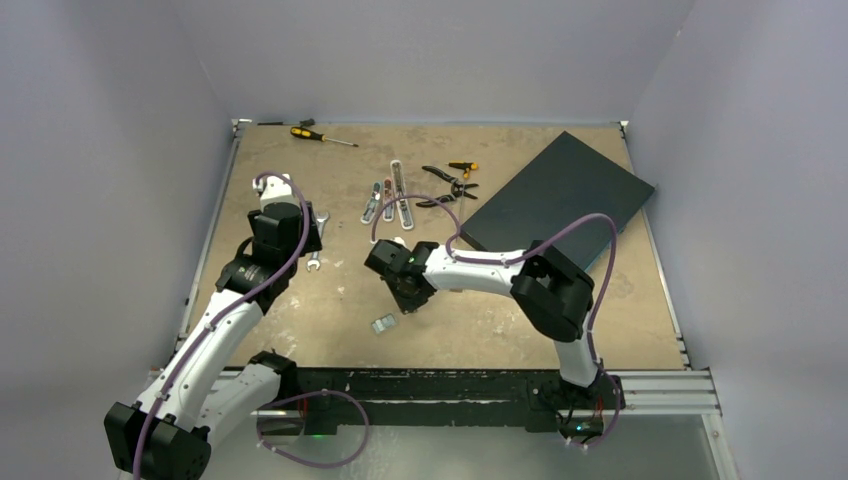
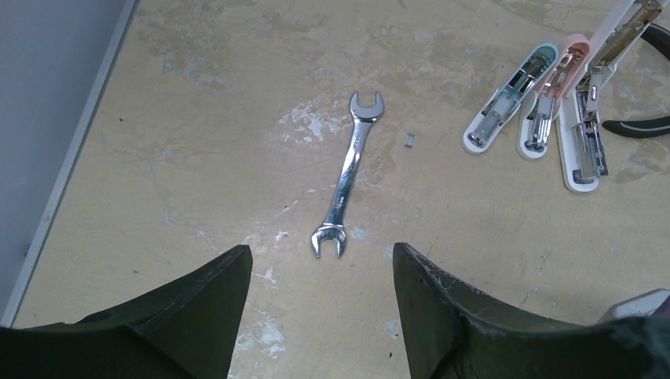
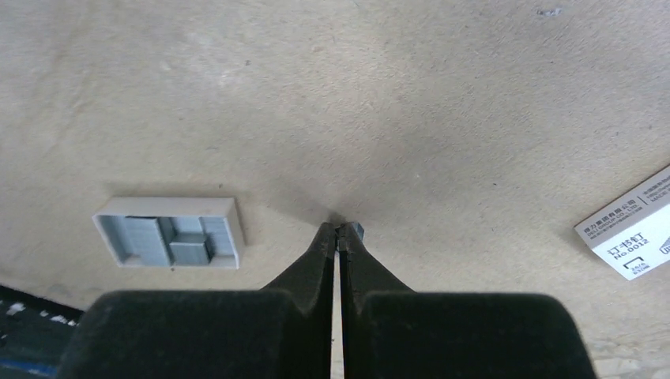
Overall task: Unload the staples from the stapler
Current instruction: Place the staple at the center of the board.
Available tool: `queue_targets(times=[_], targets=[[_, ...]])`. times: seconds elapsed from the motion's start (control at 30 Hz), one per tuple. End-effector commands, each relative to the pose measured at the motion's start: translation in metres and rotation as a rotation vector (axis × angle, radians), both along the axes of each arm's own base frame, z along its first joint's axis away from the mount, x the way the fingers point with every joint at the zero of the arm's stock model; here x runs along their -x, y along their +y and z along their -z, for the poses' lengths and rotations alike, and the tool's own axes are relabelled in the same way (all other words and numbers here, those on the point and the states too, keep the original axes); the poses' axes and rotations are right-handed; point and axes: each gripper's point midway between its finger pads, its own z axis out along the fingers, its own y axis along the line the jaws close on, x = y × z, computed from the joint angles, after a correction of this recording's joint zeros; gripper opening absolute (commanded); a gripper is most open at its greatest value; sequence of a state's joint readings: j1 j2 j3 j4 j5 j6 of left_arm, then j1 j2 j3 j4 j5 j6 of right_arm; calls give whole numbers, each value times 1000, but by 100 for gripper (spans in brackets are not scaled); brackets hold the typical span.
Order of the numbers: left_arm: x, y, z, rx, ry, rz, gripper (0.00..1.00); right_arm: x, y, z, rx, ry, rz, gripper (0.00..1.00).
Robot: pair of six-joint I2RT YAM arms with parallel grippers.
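1. Left arm (image 1: 225, 325): white shells between chunky black joint housings.
2. Right arm (image 1: 480, 268): the same white-and-black build.
3. A thin purple cable (image 1: 598, 214) loops loosely along each arm.
4. Fingers (image 2: 209, 316): matte black, broad-based, tapering, a bit scuffed.

Silver wrench (image 2: 348, 175), teal stapler (image 2: 510, 99), pink stapler (image 2: 553, 99).

Worn tan table (image 1: 330, 300). Far half: screwdriver (image 1: 322, 136), three open staplers (image 1: 388, 198), pliers (image 1: 448, 186), dark board (image 1: 558, 200); a wrench (image 2: 348, 175) lies left. Near centre: tray (image 3: 170, 205) of staples (image 3: 146, 237) and a white box (image 3: 632, 233).
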State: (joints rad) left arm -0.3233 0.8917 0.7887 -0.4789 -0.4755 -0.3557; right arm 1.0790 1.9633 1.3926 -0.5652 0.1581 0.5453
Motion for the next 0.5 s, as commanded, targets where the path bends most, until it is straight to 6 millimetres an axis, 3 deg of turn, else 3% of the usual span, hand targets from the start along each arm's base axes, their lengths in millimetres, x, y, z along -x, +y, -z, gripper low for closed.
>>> queue_targets(times=[0.0,0.2,0.47], targets=[[-4,-3,-5,6,-29,11,64,-10,-21,15,112,-28,21,2],[-5,-3,-5,5,-27,12,65,-13,-13,4,55,-39,28,29],[-4,-4,-5,5,-27,13,65,-22,-7,-30,-25,-73,49,33]])
